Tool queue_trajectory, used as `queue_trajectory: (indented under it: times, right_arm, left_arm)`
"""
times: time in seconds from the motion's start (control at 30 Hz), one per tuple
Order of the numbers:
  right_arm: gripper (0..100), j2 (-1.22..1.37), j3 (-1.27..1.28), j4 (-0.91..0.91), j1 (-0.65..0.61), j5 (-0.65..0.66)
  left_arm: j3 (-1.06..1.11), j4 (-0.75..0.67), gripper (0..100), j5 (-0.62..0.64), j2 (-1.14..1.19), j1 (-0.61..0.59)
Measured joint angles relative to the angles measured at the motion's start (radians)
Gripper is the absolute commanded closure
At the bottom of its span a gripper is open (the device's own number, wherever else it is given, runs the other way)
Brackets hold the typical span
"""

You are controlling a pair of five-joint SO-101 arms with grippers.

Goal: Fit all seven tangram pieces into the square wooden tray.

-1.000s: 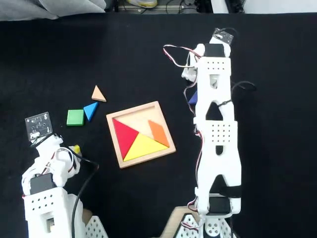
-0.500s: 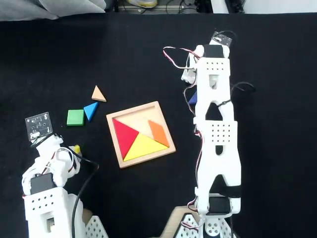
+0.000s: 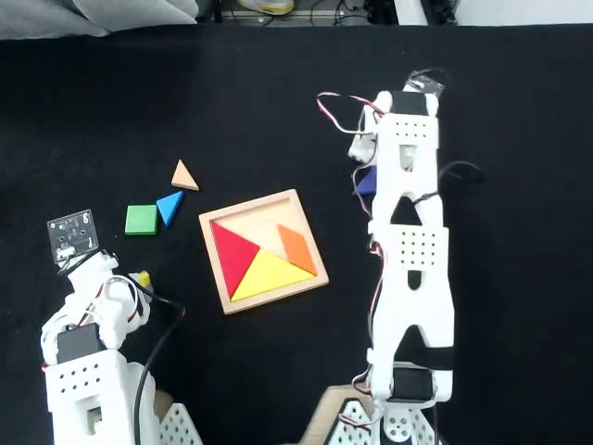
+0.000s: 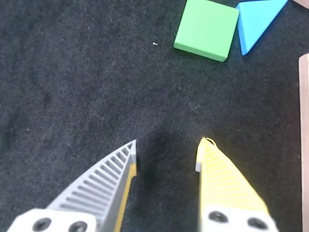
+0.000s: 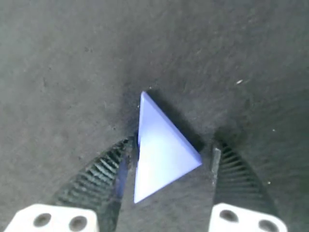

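The square wooden tray lies mid-table and holds a red triangle, a yellow triangle and an orange piece. To its left on the cloth lie a green square, a light blue triangle and a tan triangle. A dark blue triangle lies flat to the tray's right, between the fingers of my open right gripper; one finger is close against its edge. My left gripper stands open over bare cloth, short of the green square.
The table is covered in black cloth. The tray's wooden edge shows beside the left gripper. The right arm stretches along the tray's right side. A small camera circuit board sits on the left arm.
The right arm has lowered its gripper around the dark blue triangle. The left arm and the other pieces have stayed put.
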Motion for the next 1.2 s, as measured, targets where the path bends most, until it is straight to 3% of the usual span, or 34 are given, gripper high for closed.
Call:
queue_trajectory:
  times: [0.4,0.6,0.9,1.03,1.2]
  right_arm:
    - [75.5,0.017,-0.015,0.002,0.003,0.000]
    - [91.3,0.017,-0.015,0.003,0.008,0.000]
    - [91.3,0.015,-0.015,0.008,0.018,0.009]
    - [91.3,-0.020,-0.014,0.008,0.015,0.146]
    - [91.3,-0.184,0.112,0.008,-0.049,0.425]
  left_arm:
    - [0.000,0.000,79,0.000,0.000,0.000]
    - [0.000,0.000,79,0.000,0.000,0.000]
    - [0.000,0.000,79,0.000,0.000,0.000]
    - [0.000,0.000,79,0.000,0.000,0.000]
    - [0.000,0.000,79,0.000,0.000,0.000]
